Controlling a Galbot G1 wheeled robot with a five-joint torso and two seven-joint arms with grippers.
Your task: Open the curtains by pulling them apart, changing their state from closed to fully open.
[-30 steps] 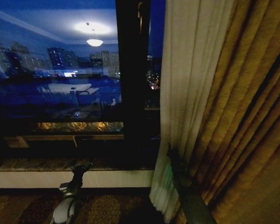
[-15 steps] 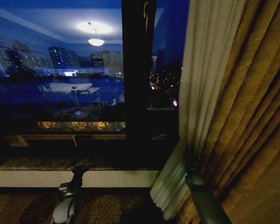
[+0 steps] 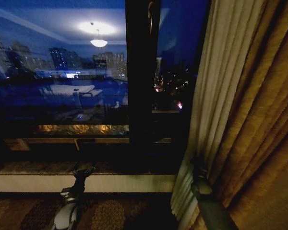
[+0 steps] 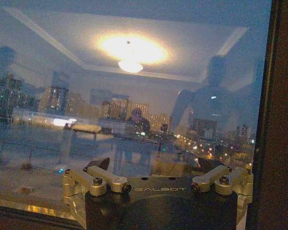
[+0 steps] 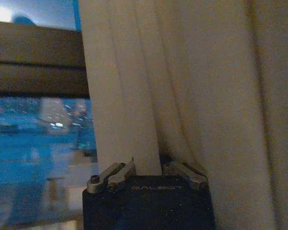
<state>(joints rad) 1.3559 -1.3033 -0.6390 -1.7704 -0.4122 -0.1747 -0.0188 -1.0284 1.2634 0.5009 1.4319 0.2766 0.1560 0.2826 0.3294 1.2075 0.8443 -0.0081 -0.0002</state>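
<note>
The sheer cream curtain hangs bunched at the right of the window, against a golden drape. My right gripper is low in the sheer folds. In the right wrist view the right gripper is shut on a pleat of the curtain, which runs up from between its jaws. My left gripper is held low at the left, in front of the sill, pointing at the glass. In the left wrist view the left gripper is open with nothing between its fingers.
A dark vertical window frame splits the glass, which shows a night city and the reflected ceiling lamp. A stone sill runs below, above a white base. Patterned carpet covers the floor.
My right gripper has moved to the right with the sheer curtain in it. The curtain's edge has slid right, uncovering more glass beside the frame. The left arm has not moved.
</note>
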